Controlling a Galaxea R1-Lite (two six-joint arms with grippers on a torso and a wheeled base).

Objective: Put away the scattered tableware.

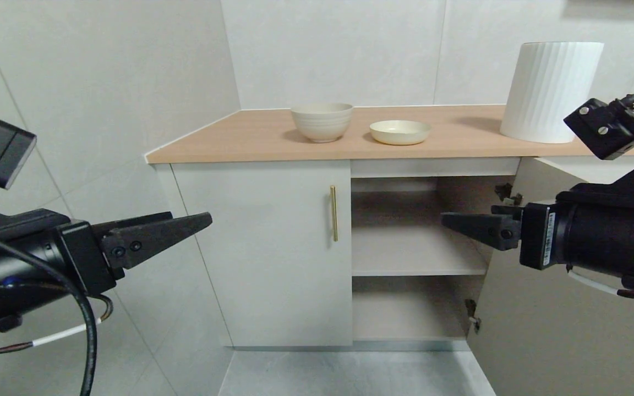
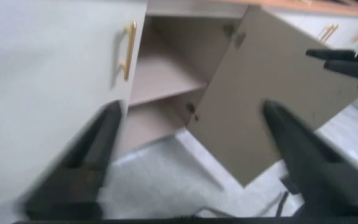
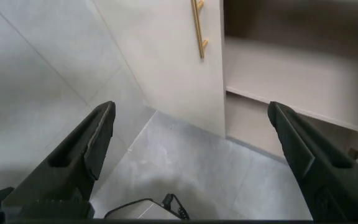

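Bowl [image 1: 322, 121] and shallow dish [image 1: 400, 132] sit farthest from you. Nearest, your left gripper [image 1: 201, 223] and right gripper [image 1: 448, 221] hang with fingers spread apart before the cabinet [image 1: 267, 253], its right door [image 1: 542, 330] standing open. Beyond, both pieces sit apart on the wooden countertop [image 1: 460, 137], the dish between bowl and white ribbed canister [image 1: 551, 91].

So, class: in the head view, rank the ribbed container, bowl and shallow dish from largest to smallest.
1. ribbed container
2. bowl
3. shallow dish, about as wide as the bowl but flatter
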